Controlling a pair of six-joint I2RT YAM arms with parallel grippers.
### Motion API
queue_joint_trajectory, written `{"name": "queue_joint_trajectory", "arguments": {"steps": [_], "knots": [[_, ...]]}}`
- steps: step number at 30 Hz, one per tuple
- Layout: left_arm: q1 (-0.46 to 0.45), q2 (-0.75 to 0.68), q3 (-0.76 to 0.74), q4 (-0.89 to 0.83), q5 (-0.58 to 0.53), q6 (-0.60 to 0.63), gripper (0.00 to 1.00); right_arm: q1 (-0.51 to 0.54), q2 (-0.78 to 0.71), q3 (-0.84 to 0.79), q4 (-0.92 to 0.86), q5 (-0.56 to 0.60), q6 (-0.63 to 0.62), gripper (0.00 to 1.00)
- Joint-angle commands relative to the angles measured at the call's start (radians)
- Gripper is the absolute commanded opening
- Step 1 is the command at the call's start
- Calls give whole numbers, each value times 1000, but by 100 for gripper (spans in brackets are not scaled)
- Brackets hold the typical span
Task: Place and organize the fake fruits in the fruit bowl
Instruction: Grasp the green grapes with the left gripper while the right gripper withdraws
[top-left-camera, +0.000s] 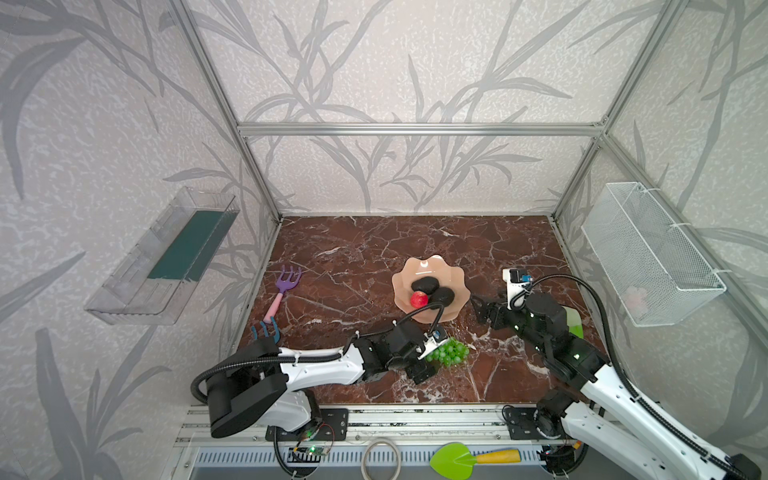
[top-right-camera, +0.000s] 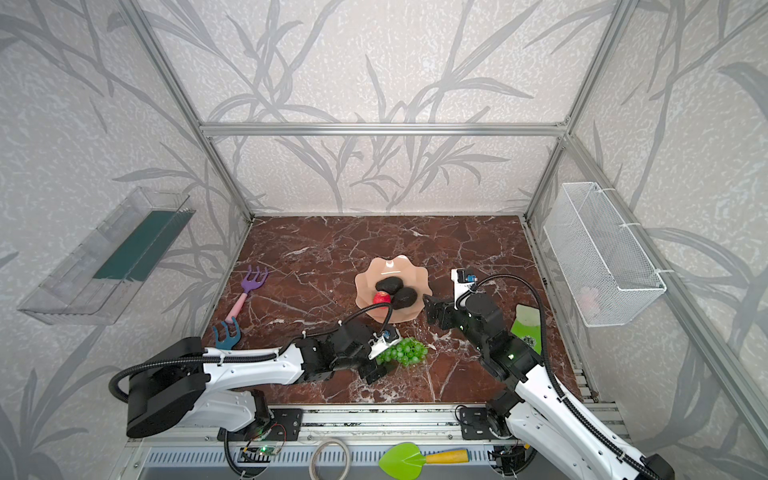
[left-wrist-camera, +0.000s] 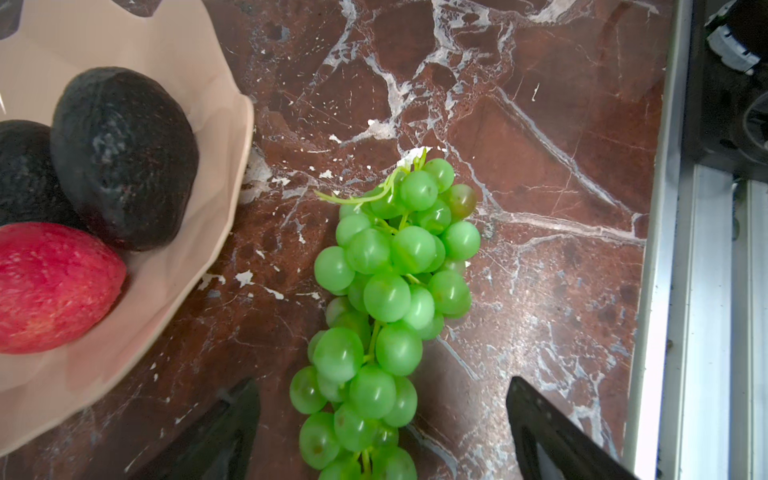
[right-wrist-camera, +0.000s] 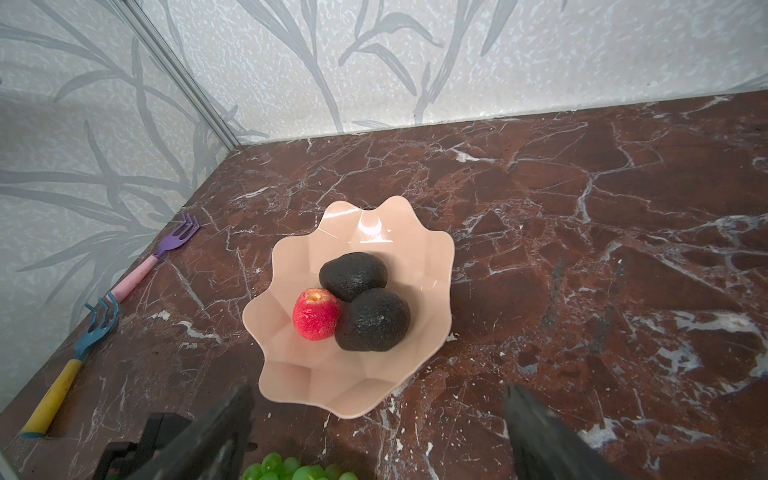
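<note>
Bunch of glossy green grapes (left-wrist-camera: 386, 291) on red-brown marble table (left-wrist-camera: 540, 166): near end between wide-spread left claw (left-wrist-camera: 382, 384), ungripped, remainder toward three o'clock.

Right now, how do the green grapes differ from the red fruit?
The green grape bunch lies on the marble tabletop outside the pink bowl; the red fruit sits inside it, next to a black avocado. The grape bunch is a cluster of many small, glossy balls; the red fruit is one rough, matte piece. Both lie at rest, ungripped.
</note>
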Motion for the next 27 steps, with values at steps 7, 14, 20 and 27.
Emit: {"name": "queue_joint_trajectory", "arguments": {"steps": [7,14,20,27], "knots": [[-4,148,32,151,-30,22,93,-6,-64,-9,-60,30,-29,93],[-4,232,55,222,-30,5,93,-4,-84,-12,-74,40,-35,93],[-3,265,45,280,-30,-20,92,-5,-90,-12,-77,43,-37,93],[-2,225,-10,328,-30,-33,64,-6,-92,-12,-76,49,-34,93]]}}
